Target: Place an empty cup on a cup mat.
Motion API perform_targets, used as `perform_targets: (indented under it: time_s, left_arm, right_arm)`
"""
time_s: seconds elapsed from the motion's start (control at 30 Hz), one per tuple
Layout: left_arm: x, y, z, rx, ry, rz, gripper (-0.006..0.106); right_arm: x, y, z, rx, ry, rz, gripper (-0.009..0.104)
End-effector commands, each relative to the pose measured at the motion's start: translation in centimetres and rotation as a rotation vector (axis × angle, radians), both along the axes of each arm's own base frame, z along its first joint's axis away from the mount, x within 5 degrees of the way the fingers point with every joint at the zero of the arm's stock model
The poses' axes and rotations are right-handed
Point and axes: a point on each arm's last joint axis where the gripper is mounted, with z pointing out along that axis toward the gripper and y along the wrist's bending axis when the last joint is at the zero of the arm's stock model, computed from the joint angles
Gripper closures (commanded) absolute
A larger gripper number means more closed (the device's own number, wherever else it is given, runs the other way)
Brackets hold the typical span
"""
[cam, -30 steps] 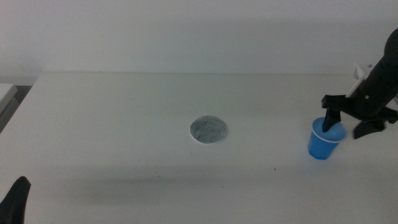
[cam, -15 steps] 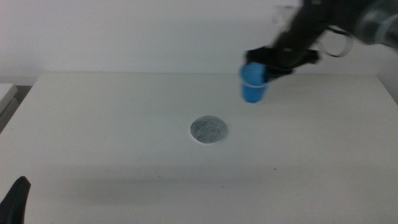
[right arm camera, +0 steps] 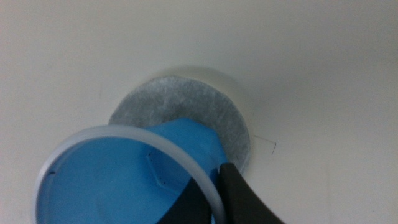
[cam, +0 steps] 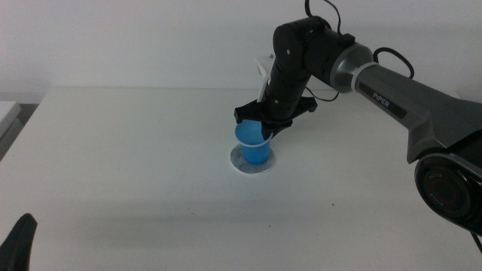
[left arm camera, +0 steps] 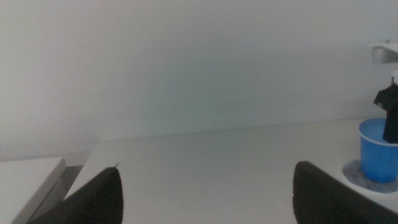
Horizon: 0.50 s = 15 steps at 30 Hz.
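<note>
The cup (cam: 254, 148) is held upright over the cup mat (cam: 252, 163), which lies near the middle of the table (cam: 135, 150). Whether the cup's base is already resting on the mat or is just above it cannot be told. In the right wrist view the cup (right arm camera: 124, 180) covers the part of the mat (right arm camera: 186, 112) nearest that camera, so it may be set slightly off centre.

The likeliest fault from here is judged to be a tipped cup: the rim is pinched by the right gripper (cam: 265, 129), one finger (right arm camera: 245, 199) outside the wall and the other seemingly inside, and a light disposable cup could be dragged over if the fingers are withdrawn sideways or stick to the wall. A release made too high could let it bounce off the mat.

The right arm is reached in from the table's right side, its wrist bent downward above the cup. The left gripper (left arm camera: 205, 193) waits near the front left corner, its fingers spread wide around nothing.
</note>
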Motion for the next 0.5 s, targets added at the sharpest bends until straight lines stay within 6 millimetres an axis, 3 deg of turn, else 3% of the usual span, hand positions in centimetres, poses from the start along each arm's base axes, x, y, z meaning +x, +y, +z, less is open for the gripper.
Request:
perform_targets:
  time_s: [0.0, 0.1, 0.23, 0.33, 0.47]
  left_arm:
    - [0.0, 0.0, 0.1, -0.011, -0.015, -0.004, 0.007]
    - [0.0, 0.0, 0.1, -0.011, -0.015, -0.004, 0.007]
    - [0.0, 0.0, 0.1, -0.011, -0.015, -0.004, 0.007]
    - [0.0, 0.0, 0.1, -0.011, -0.015, -0.004, 0.007]
    - [0.0, 0.0, 0.1, -0.011, -0.015, -0.004, 0.007]
  right_arm:
    - [0.0, 0.1, 0.2, -0.001, -0.001, -0.002, 0.095]
    - [0.0, 0.1, 0.2, 0.0, 0.001, -0.002, 0.09]
    - [-0.1, 0.0, 1.1, 0.008, -0.02, 0.01, 0.062]
    - [-0.3, -0.2, 3.6, 0.019, -0.072, 0.054, 0.038]
    - [-1.0, -2.0, 9.7, 0.062, -0.202, 0.08, 0.017]
